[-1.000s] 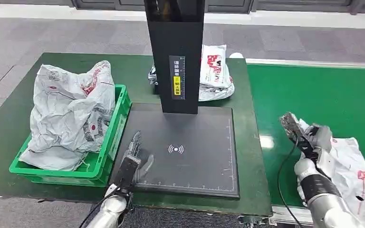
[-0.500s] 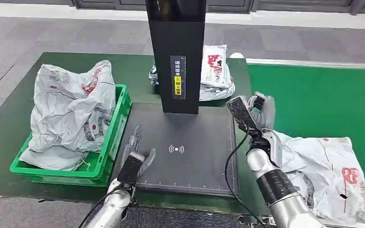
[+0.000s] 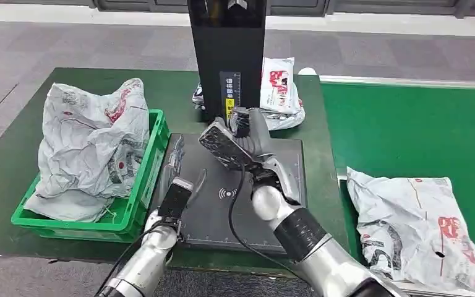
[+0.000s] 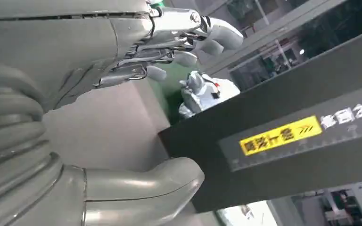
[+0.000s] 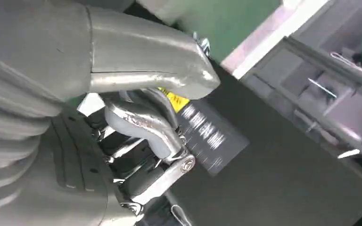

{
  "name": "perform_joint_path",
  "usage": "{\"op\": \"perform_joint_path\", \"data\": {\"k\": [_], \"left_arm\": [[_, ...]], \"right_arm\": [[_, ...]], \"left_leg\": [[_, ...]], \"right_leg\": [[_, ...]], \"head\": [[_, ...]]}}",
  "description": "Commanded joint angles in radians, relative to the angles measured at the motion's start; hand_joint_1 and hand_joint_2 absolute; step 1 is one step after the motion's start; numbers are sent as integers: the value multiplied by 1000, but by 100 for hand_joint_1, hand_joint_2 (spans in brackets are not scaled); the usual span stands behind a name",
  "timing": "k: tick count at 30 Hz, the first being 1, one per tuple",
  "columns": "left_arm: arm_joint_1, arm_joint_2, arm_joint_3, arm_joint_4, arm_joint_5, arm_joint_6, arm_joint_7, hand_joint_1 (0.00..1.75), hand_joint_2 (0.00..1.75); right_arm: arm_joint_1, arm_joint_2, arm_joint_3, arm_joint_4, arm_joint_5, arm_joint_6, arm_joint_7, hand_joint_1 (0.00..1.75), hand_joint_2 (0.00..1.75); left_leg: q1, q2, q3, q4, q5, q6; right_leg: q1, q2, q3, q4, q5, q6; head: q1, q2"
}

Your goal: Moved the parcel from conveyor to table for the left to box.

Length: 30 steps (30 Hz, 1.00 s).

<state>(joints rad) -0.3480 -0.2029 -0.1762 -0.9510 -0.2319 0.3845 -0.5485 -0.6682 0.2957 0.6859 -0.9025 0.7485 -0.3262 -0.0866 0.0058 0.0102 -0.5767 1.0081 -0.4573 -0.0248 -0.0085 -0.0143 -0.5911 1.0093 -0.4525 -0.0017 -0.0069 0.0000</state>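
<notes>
Head view, grey-floored hall with dark green table (image 3: 25,154) beside bright green conveyor belt (image 3: 408,124): crumpled white plastic parcel (image 3: 414,229) dragged nearer the table within the last second yet lying on the belt, right hand (image 3: 250,133) swung away without it to above the flat black scanner pad (image 3: 272,185). Left wrist view: left hand (image 4: 99,70) spread and empty. Right wrist view: right hand (image 5: 122,132) curled on nothing; transfer judged incomplete.

Green table (image 3: 31,148) bears crate (image 3: 137,204), scanner pad (image 3: 272,185), parcels (image 3: 281,93).
</notes>
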Motion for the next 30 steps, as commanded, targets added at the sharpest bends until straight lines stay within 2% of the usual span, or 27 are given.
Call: {"op": "perform_joint_path", "data": {"k": [1,6,10,11,12,13,16,17,18,19,24,30], "left_arm": [[-26,33,-37,6,7,2,13,0,175],[12,54,-25,-21,27,-13,29,0,175],[28,54,-21,-24,28,-24,38,0,175],[28,52,-20,-17,29,-25,39,0,175],[28,51,-21,-13,29,-29,39,0,175],[29,50,-21,-8,30,-28,39,0,175],[27,47,-24,4,30,-30,40,0,175],[28,46,-23,3,29,-30,40,0,175],[29,44,-24,3,25,-35,44,0,175],[33,48,-25,5,24,-40,50,0,175],[63,57,-23,26,36,-52,32,0,175],[76,59,-37,28,40,-70,26,0,175]], "right_arm": [[-66,-23,110,105,-11,-17,38,175,175],[11,-145,-16,99,25,-123,116,175,175],[119,-251,-198,69,120,-217,188,175,175],[154,-280,-264,57,186,-241,219,145,175],[176,-303,-307,51,193,-245,223,30,175],[192,-326,-345,52,218,-258,237,0,175],[229,-366,-445,56,325,-260,306,0,175],[243,-369,-473,40,335,-248,295,0,0],[266,-379,-527,36,444,-241,373,0,0],[300,-403,-578,28,464,-208,389,0,0],[409,-429,-725,2,514,-195,371,0,0],[432,-462,-803,38,569,-102,436,0,0]], "left_leg": [[0,0,0,0,1,1],[1,-4,2,-3,2,1],[1,-8,3,-3,2,1],[0,-6,1,-1,1,1],[0,-10,3,-4,2,2],[-1,-9,2,-1,1,1],[-2,-11,1,-2,1,3],[-1,-13,1,-2,1,3],[-1,-13,1,-3,2,3],[-2,-8,-1,0,0,3],[-3,-11,1,-1,-1,4],[-2,-6,1,-1,-2,4]], "right_leg": [[0,1,0,-1,1,0],[0,-3,4,-5,2,0],[0,-6,7,-7,1,1],[0,-6,4,-4,0,1],[0,-9,7,-7,1,1],[-1,-8,5,-5,0,1],[-2,-9,6,-6,0,1],[-1,-10,6,-6,0,1],[-1,-10,7,-7,1,1],[-2,-7,3,-3,0,1],[-3,-10,5,-5,-1,1],[-2,-5,4,-5,0,1]], "head": [[0,0],[0,0],[0,0],[0,0],[0,0],[0,0],[0,0],[0,0],[0,0],[0,0],[0,0],[0,0]]}}
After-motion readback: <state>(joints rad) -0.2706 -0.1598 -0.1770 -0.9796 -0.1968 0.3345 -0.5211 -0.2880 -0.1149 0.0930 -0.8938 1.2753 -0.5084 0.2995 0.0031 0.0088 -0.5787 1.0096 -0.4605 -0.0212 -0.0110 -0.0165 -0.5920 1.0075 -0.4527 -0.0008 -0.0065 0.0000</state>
